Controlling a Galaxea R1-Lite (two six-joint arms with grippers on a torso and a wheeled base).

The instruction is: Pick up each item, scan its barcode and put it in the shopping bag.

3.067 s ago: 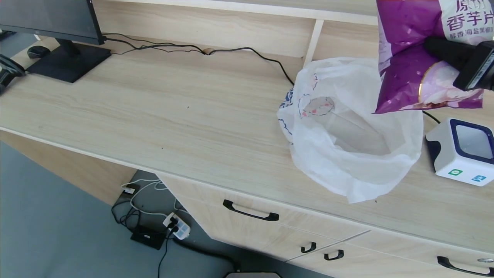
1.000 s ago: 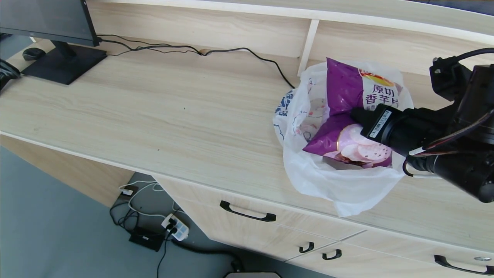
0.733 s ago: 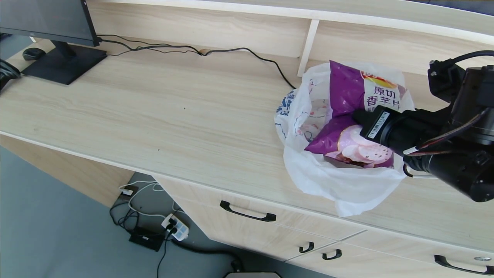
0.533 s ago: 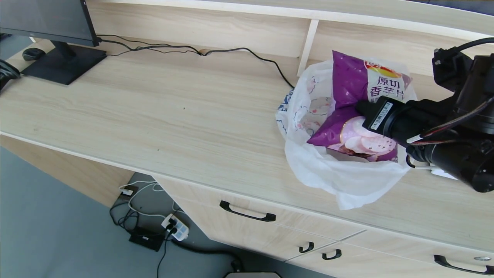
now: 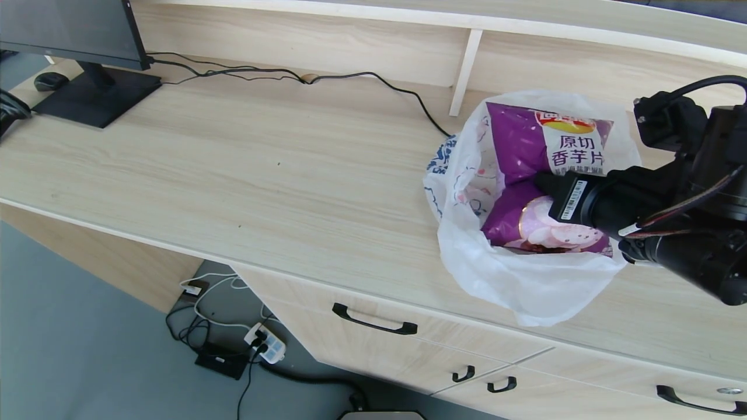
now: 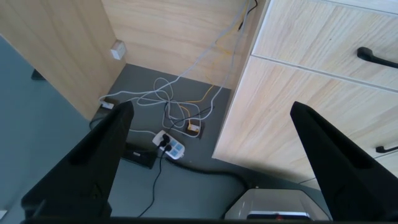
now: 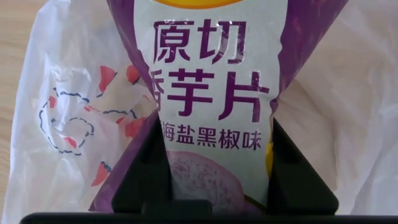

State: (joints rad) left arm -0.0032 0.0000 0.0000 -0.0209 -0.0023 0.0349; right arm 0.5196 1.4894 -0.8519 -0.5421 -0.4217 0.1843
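Note:
A purple chip bag (image 5: 525, 146) stands upright inside the white plastic shopping bag (image 5: 513, 280) at the right of the wooden counter. My right gripper (image 5: 545, 181) is shut on the chip bag's middle, reaching in over the shopping bag's right rim. Up close, the black fingers (image 7: 143, 174) pinch the chip bag (image 7: 211, 93) from both sides, with the printed white shopping bag (image 7: 68, 124) around it. My left gripper (image 6: 211, 109) hangs open below counter level, holding nothing and facing the floor beside the drawers.
A monitor on a black stand (image 5: 96, 93) and a mouse (image 5: 46, 80) sit at the far left. Black cables (image 5: 373, 76) run along the back wall. Drawer handles (image 5: 373, 321) line the counter front. A power strip (image 6: 169, 144) and cords lie on the floor.
My right gripper brought the chip bag from above the scanner down into the shopping bag. In the last second the chip bag sank deeper and the shopping bag shifted slightly right.

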